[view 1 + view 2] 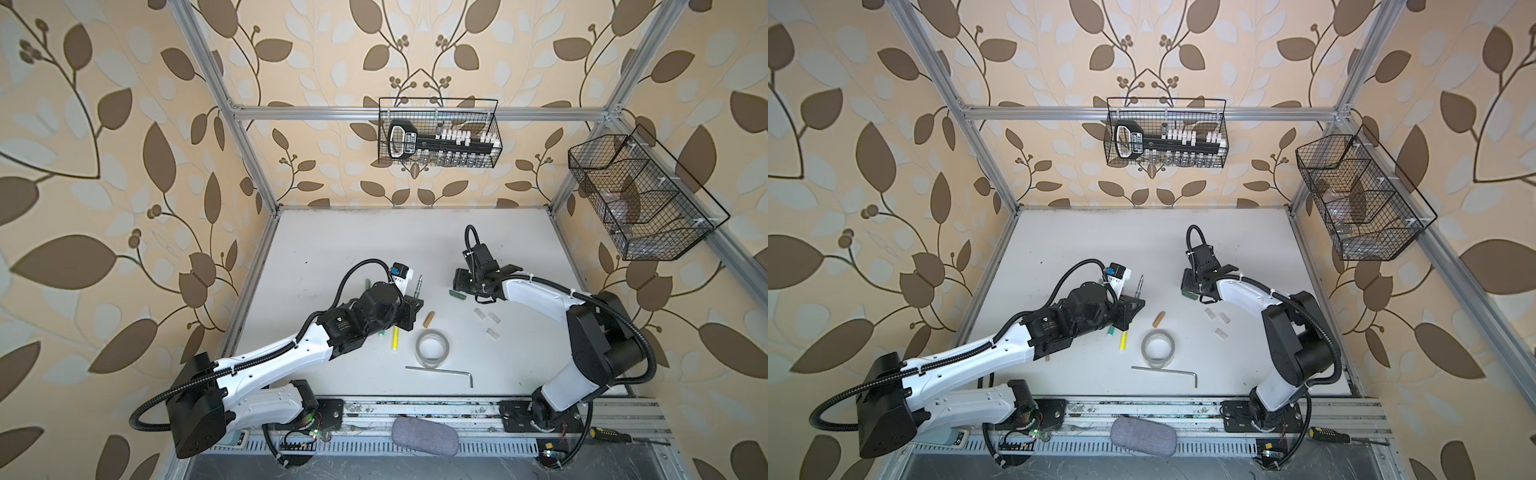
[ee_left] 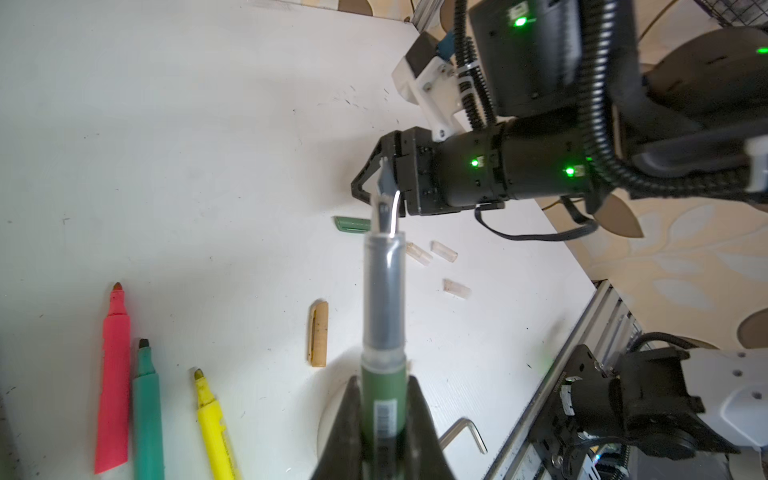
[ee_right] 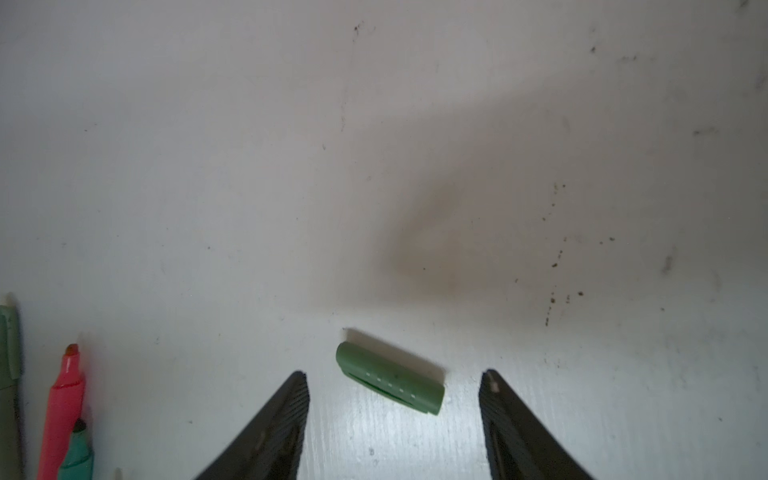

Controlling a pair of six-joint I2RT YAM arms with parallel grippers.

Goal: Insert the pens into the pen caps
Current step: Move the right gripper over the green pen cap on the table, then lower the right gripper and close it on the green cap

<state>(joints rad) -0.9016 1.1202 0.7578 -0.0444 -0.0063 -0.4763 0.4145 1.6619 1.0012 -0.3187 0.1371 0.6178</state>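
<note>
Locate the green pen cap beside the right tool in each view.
Both top views: green cap right of centre, up-right of the tan cap.
Left wrist: mid-frame, beside the held pen tip.
Right wrist: low centre, between the open right tool fingers.
Shared landmark: tan cap, missing only from right wrist.

The walls [image 1: 104, 166] are papered with brown leaves. Two wire baskets [image 1: 384, 116] are hung on an aluminium frame [image 1: 311, 113].

Dark green pen [image 2: 383, 316]: uncapped, clamped in the left gripper [image 2: 383, 384] jaws, clear of the counter [image 2: 208, 166].
Pink marker [image 2: 114, 374], green marker [image 2: 147, 415], yellow marker [image 2: 212, 424]: uncapped, lying side by side.
Green cap [image 3: 390, 384]: we find it flat, alone.
Tan cap [image 2: 318, 334]: flat.
Clear caps [image 2: 444, 251]: we count three, loosely grouped.
</note>
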